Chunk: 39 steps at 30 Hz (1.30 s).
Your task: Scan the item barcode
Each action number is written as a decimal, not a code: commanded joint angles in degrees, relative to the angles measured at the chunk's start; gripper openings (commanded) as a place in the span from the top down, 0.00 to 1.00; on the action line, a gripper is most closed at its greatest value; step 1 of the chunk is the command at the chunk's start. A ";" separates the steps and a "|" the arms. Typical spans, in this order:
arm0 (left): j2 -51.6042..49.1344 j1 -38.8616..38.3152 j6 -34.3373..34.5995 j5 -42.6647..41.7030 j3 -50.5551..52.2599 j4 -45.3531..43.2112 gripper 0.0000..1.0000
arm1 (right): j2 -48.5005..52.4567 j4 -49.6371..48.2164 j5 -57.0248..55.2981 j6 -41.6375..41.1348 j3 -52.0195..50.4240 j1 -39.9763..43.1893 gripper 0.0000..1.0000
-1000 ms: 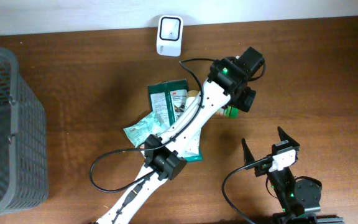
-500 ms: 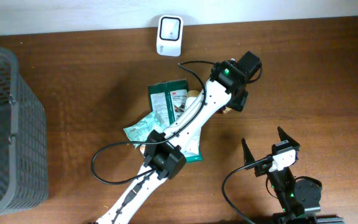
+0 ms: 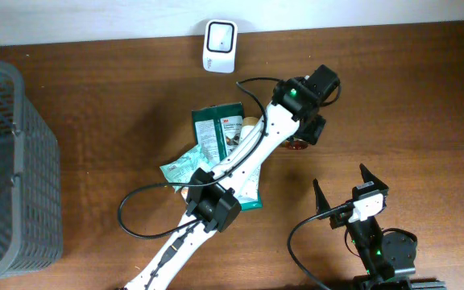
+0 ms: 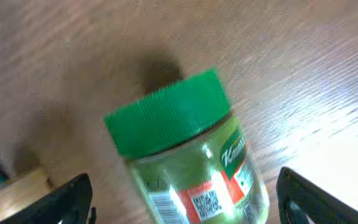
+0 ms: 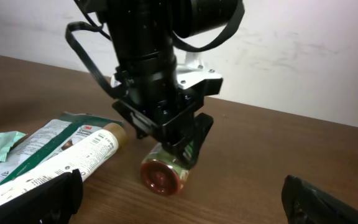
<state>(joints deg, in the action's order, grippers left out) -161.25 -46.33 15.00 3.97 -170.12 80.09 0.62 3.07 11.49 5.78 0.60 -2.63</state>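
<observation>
1. The jar [image 4: 197, 168] lies on its side on the counter [image 3: 417, 80], just right of the packets [image 3: 220, 129]. Its green lid [image 4: 166, 121] points toward the wall and its base toward the right arm.
2. The left hand [image 4: 184, 186] hangs directly over the jar, one finger on each side. The jar's long axis runs between the fingers, across their closing line.
3. The left hand is open; the wrist view shows a gap between each finger and the glass, so nothing is gripped.
4. The right hand [image 3: 343, 187] is open and empty, well apart from the jar, so the left arm is the nearer one.
5. A code on the label [image 4: 207, 202] faces up.
6. The white box by the wall, probably the scanner [image 3: 219, 35], lies beyond the jar and to its left.
</observation>
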 commanded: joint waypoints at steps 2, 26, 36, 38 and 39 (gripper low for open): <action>-0.37 0.52 4.72 -2.49 0.39 -5.07 0.16 | -0.44 0.20 -0.11 -0.20 -0.28 -0.35 0.02; -6.32 1.51 7.21 -0.11 0.48 -7.23 0.37 | -0.44 0.20 -0.11 -0.22 -0.28 -0.35 0.02; -6.51 2.16 3.06 0.13 -3.69 -9.38 0.60 | -0.44 0.20 -0.11 -0.20 -0.28 -0.35 0.02; -6.51 2.32 1.90 0.15 -5.79 -9.33 0.60 | -0.44 0.20 -0.11 -0.22 -0.28 -0.35 0.02; -6.51 2.49 1.79 0.11 -7.02 -9.09 0.59 | -0.44 0.20 -0.11 -0.22 -0.28 -0.35 0.01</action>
<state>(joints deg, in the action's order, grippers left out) -166.08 -44.58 18.94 3.75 -173.82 70.63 0.62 3.09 11.49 5.80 0.60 -2.63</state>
